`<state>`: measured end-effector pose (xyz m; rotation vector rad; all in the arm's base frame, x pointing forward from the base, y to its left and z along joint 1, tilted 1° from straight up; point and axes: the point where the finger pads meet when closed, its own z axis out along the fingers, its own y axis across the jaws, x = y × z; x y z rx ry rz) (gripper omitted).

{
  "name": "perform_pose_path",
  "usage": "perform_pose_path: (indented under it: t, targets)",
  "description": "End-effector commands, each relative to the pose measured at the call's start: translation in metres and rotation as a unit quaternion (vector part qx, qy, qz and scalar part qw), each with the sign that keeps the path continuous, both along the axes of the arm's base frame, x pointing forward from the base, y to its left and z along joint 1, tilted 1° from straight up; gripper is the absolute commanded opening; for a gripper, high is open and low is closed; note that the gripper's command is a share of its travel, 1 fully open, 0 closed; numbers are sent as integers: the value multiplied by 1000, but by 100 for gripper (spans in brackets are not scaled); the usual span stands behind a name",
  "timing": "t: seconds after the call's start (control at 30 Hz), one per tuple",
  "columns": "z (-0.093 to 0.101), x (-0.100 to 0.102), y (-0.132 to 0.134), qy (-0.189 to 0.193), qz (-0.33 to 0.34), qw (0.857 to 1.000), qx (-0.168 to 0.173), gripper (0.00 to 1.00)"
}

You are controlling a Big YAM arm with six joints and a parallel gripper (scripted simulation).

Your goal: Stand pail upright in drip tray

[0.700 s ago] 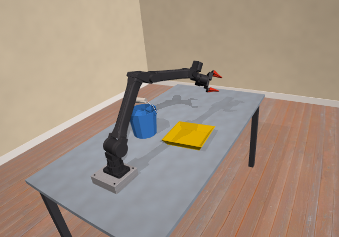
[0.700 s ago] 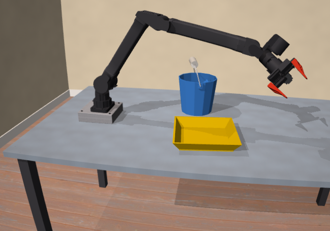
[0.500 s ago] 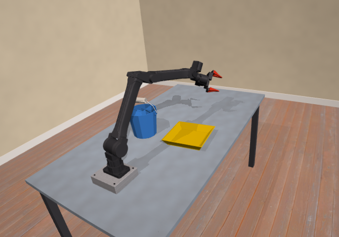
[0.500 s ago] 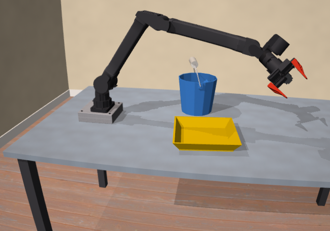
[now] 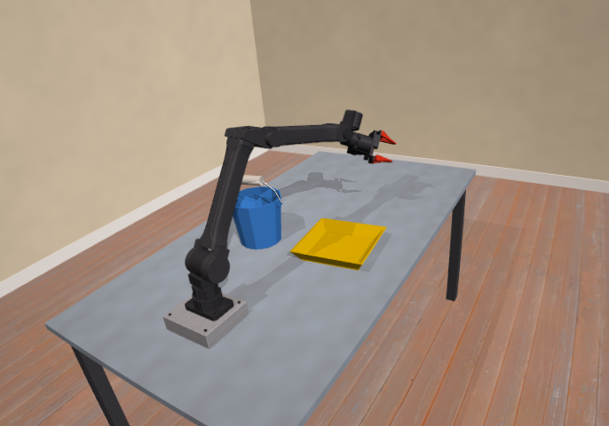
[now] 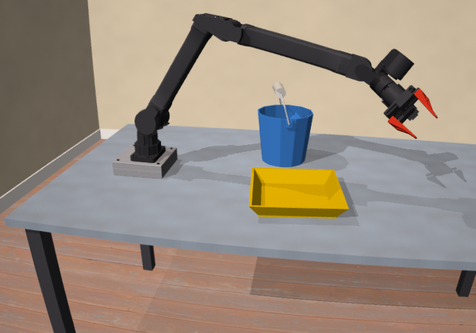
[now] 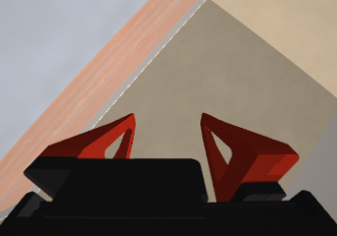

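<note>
gripper (image 6: 414,114) open, apparently empty

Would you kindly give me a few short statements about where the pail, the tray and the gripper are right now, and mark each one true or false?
1. The blue pail stands upright on the table, outside the yellow drip tray. True.
2. The gripper is shut on the pail's handle. False: it hangs open in the air, far from the pail, holding nothing.
3. The tray lies flat with its rim up and holds nothing. True.
4. The pail's handle lies folded down against its rim. False: it stands raised above the rim.
5. The pail sits between the arm's base and the gripper in the exterior view. True.
</note>
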<state>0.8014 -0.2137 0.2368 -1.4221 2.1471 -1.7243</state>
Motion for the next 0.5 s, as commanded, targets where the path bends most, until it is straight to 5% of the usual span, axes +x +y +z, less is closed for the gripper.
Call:
perform_pose_path:
  t: [0.0,0.07,0.47]
  targets:
    - [60,-9,19,-38,4,999,1,72]
    - [75,-10,26,-47,4,999,1,72]
    - [83,-25,56,-41,35,998,18,72]
